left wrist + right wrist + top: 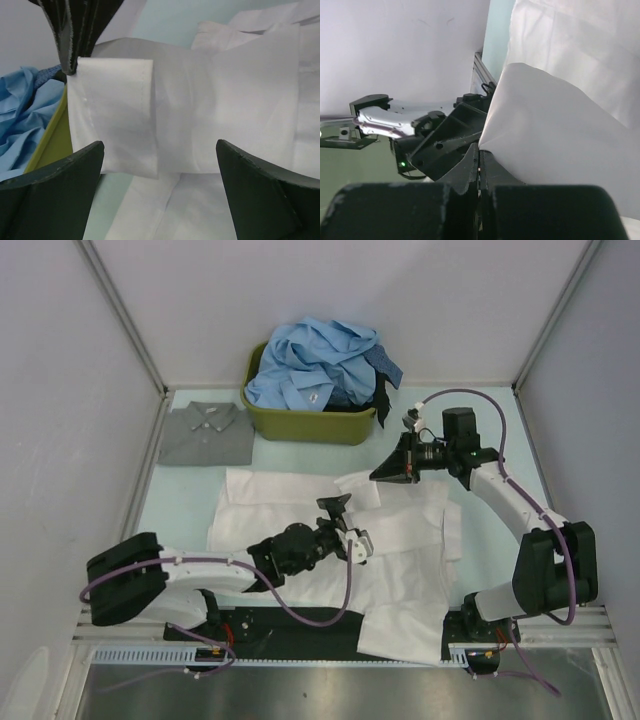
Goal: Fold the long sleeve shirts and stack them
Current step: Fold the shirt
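Note:
The white long sleeve shirt (400, 550) lies spread out on the table. My right gripper (380, 474) is shut on its sleeve cuff (112, 115) and holds the sleeve raised above the shirt; in the right wrist view the jaws (480, 155) pinch the white cloth (555, 140). My left gripper (340, 508) is open and empty, right beside the held sleeve, its fingers (60, 185) apart below the cuff. A folded grey shirt (205, 433) lies at the back left. Light blue shirts (315, 365) and a dark one (385, 370) are piled in the tub.
The olive-green tub (300, 422) stands at the back centre; its rim also shows in the left wrist view (50, 135). White walls enclose the table on three sides. The shirt's other sleeve hangs over the near edge by the right arm's base (490, 610).

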You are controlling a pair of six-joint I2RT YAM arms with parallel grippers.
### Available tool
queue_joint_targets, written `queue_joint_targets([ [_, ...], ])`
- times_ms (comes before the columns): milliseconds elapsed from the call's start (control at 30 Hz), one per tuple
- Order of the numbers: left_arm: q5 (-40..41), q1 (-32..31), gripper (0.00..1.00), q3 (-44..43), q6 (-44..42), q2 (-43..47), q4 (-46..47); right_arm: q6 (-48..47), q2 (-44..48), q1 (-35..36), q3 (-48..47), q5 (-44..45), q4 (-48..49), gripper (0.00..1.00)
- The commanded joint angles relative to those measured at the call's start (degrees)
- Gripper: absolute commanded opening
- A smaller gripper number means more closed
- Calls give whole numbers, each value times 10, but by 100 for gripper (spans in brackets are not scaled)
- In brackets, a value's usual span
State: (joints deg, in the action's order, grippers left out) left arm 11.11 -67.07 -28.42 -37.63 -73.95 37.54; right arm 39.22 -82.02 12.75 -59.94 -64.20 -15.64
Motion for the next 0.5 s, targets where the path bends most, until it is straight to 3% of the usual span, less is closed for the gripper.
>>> queue_joint_targets([
  [0, 108, -11, 99, -15, -55, -50, 213, 52, 29, 5, 8, -28, 47, 0],
  [100, 135, -11, 97, -29, -80, -78, 238, 27, 36, 3, 17, -29, 21, 0],
  [200, 129, -11, 85, -28, -91, -83, 235, 38, 43, 3, 33, -34, 33, 0],
  [400, 147, -10, 19, -30, -110, -75, 237, 30, 56, 5, 44, -36, 15, 0],
  [433, 146, -10, 2, -33, -99, -65, 225, 22, 58, 5, 46, -37, 5, 0],
  [467, 138, -10, 0, -38, -85, -32, 167, 8, 64, 6, 50, -37, -13, 0],
])
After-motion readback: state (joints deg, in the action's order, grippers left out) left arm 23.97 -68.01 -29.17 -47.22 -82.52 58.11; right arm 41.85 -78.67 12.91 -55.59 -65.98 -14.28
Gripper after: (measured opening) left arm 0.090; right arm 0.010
